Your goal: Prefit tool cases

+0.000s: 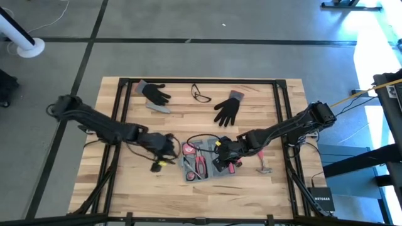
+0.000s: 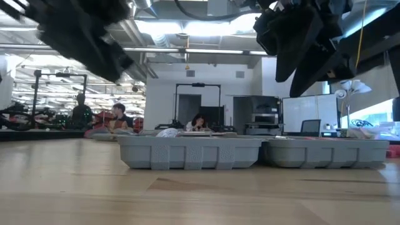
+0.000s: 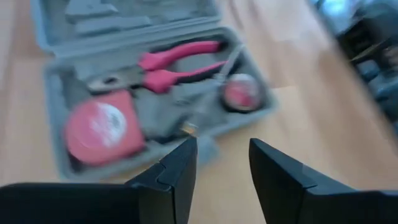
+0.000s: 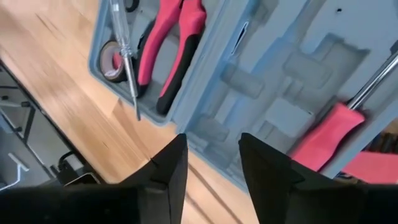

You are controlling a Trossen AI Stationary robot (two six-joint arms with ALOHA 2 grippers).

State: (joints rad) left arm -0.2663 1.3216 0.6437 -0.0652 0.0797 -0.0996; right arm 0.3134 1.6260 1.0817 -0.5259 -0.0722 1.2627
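The blue-grey tool case (image 1: 204, 164) lies open near the table's middle, both halves flat on the wood (image 2: 187, 153). In its recesses sit a red tape measure (image 3: 102, 127), pink-handled pliers (image 3: 174, 62), a tape roll (image 4: 112, 59) and a pink-handled screwdriver (image 4: 326, 134). My left gripper (image 3: 222, 146) hangs open above the table just left of the case (image 1: 168, 147), with nothing between its fingers. My right gripper (image 4: 212, 143) hangs open over the case's right half (image 1: 225, 150), also with nothing between its fingers. In the low view both grippers stand clear above the case.
Two black gloves (image 1: 156, 94) (image 1: 228, 110), a slim grey bar (image 1: 160, 108) and a pair of glasses (image 1: 201, 94) lie at the table's far side. A hammer (image 1: 264, 166) lies right of the case.
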